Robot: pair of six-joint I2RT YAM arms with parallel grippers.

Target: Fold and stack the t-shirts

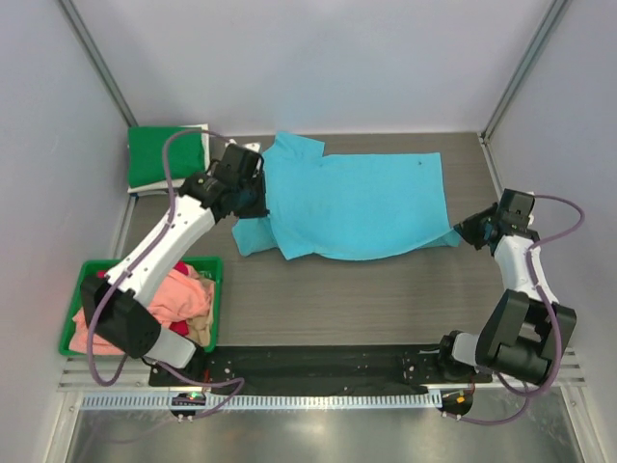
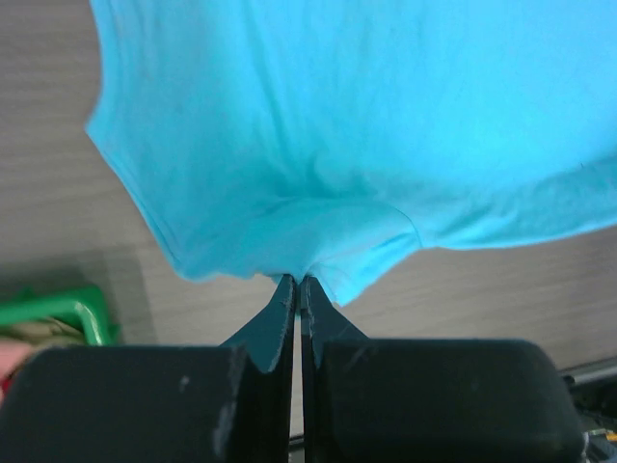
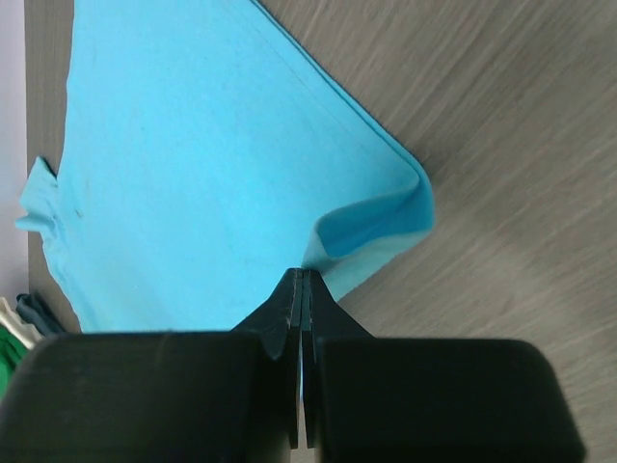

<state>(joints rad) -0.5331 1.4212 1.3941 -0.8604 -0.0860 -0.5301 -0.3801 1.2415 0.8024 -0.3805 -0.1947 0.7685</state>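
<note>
The sky-blue t-shirt (image 1: 357,205) lies spread across the middle of the table, partly folded over itself. My left gripper (image 1: 253,201) is shut on its left edge; the left wrist view shows the cloth (image 2: 366,145) pinched at the fingertips and lifted. My right gripper (image 1: 467,231) is shut on the shirt's right lower corner, with the cloth (image 3: 193,174) curled at the fingertips in the right wrist view. A folded green t-shirt (image 1: 166,157) lies at the back left. Salmon-pink (image 1: 178,294) and tan shirts sit crumpled in the green bin (image 1: 214,299).
The green plastic bin stands at the front left beside my left arm. A white part shows on the left gripper. Frame posts rise at the back corners. A black base rail (image 1: 318,362) runs along the near edge.
</note>
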